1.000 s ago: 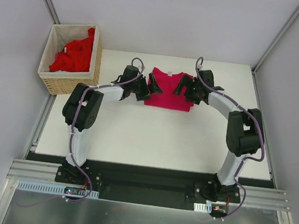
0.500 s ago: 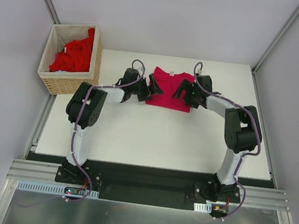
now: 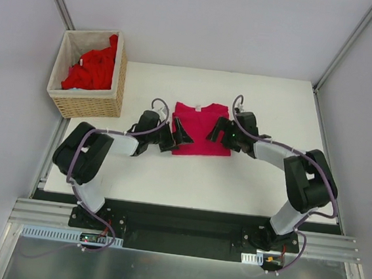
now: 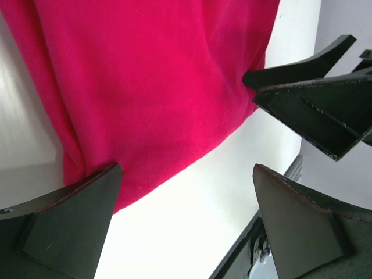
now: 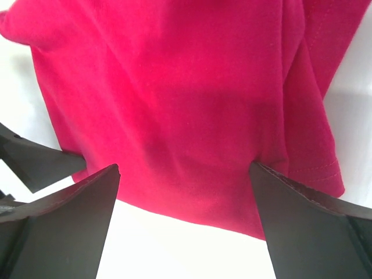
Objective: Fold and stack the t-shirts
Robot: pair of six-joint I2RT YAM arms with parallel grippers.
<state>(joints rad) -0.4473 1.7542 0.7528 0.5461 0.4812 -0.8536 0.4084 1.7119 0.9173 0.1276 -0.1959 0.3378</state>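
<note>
A magenta-crimson t-shirt [image 3: 202,129] lies folded flat on the white table, neck label toward the far side. My left gripper [image 3: 177,138] is open at the shirt's near left edge. In the left wrist view the gripper [image 4: 186,168] straddles the shirt's hem [image 4: 157,99], with bare table between its fingers. My right gripper [image 3: 213,131] is open at the shirt's right edge. In the right wrist view the gripper [image 5: 185,167] has its fingers spread over the shirt [image 5: 174,87], holding nothing. Brighter red t-shirts [image 3: 90,69] lie bunched in the basket.
A woven wicker basket [image 3: 87,107] stands at the table's far left corner. The table [image 3: 202,180] is white, with grey walls on both sides. The right gripper's fingers [image 4: 308,99] show in the left wrist view, close across the shirt.
Both grippers have moved toward the near edge, and the magenta shirt lies nearer the arms than before. Both grippers remain open.
</note>
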